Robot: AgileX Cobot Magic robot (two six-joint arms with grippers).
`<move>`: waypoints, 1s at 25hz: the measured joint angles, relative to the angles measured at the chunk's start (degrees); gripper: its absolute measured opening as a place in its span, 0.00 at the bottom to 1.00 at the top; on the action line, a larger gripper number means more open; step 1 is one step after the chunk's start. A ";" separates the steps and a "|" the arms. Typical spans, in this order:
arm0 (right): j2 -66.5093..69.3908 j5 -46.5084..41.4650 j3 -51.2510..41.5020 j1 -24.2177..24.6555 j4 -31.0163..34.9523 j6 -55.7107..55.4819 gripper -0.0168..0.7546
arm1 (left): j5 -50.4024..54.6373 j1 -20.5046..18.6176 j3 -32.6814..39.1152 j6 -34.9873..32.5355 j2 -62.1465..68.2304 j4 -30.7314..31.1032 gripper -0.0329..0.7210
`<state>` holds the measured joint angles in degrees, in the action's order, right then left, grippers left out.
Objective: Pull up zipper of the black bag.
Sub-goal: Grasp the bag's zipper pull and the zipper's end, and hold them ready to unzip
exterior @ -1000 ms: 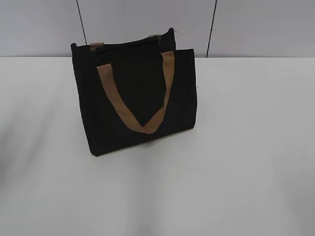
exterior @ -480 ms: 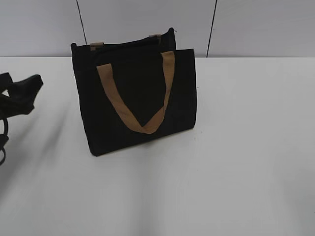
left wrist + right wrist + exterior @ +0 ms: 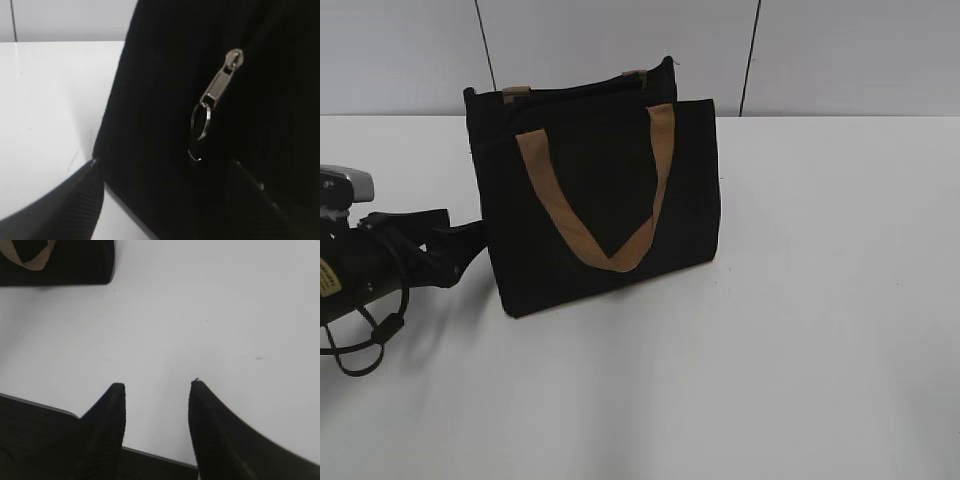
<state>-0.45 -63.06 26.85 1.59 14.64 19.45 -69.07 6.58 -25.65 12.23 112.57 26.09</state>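
Black bag (image 3: pixel 595 190) upright, centre-left of exterior frame, unmoved; tan handle (image 3: pixel 610 200) hangs down its front
Left gripper (image 3: pixel 470 237) new in frame over last second, now at bag's lower-left side, jaws spread
Right gripper (image 3: pixel 156 390) released, over bare table (image 3: pixel 225 315)
Zipper (image 3: pixel 220 82) centre-right of left wrist frame, ungrasped; approach nearly done

Left gripper (image 3: pixel 470 237) reached in low from the left edge, jaws parted; right gripper (image 3: pixel 156 390) hovered, jaws likewise spread
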 joint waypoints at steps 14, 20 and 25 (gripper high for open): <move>0.00 0.00 0.00 0.00 0.00 0.00 0.44 | 2.49 1.16 -8.40 3.88 6.98 4.72 0.71; 0.00 0.00 0.00 0.00 0.00 0.00 0.44 | 3.72 2.94 -10.71 3.88 7.91 3.42 0.64; 0.00 0.00 0.00 0.00 0.00 0.00 0.44 | 3.72 3.00 -10.71 3.91 7.97 3.14 0.37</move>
<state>-0.45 -63.06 26.85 1.59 14.64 19.45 -65.35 9.58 -36.36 16.14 120.55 29.23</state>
